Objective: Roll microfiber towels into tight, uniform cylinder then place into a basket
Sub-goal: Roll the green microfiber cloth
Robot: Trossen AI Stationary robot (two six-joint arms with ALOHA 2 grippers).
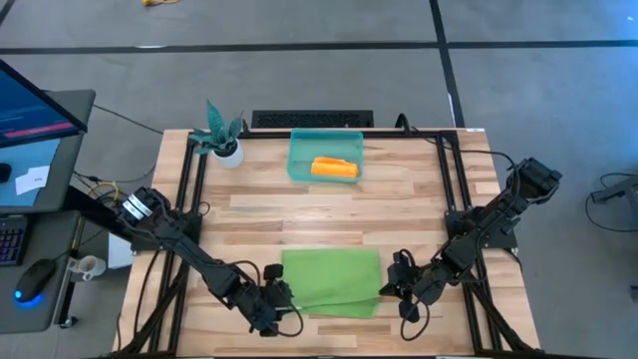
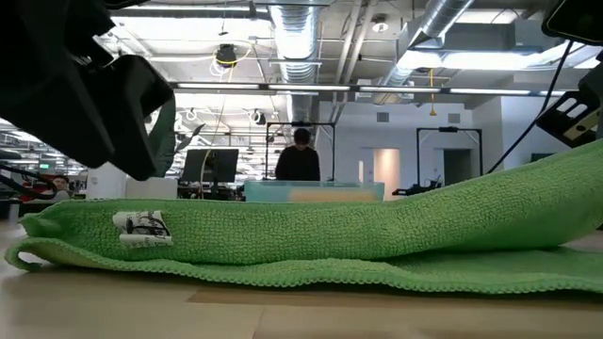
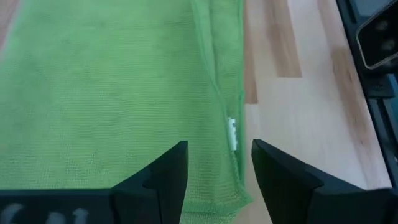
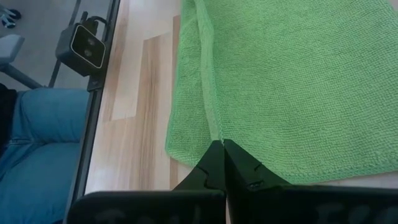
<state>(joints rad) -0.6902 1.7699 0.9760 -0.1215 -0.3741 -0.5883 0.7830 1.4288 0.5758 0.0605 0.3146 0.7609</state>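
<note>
The lime green towel (image 1: 331,282) lies folded in layers near the table's front edge, with a white label (image 3: 232,132) at its left edge. My left gripper (image 3: 219,146) stands open over the towel's near left corner, one finger on each side of the folded edge. My right gripper (image 4: 217,144) is shut on the towel's right edge. In the low view that side of the towel (image 2: 556,188) slopes up off the table. The orange-yellow towel (image 1: 334,168) lies rolled up in the teal basket (image 1: 299,150) at the far middle. My right gripper pinches the green towel at a raised ridge of its right edge (image 4: 213,127) between its two fingertips, slanting down from the table's right side. One layer or several, I cannot tell. That side is lifted, and the rest of the towel lies on the table.
A small white pot with a teal plant (image 1: 224,143) stands at the far left, left of the basket. Black frame rails (image 1: 189,199) run along both sides of the table. A person's leg in blue jeans (image 4: 37,137) shows beyond the table's edge.
</note>
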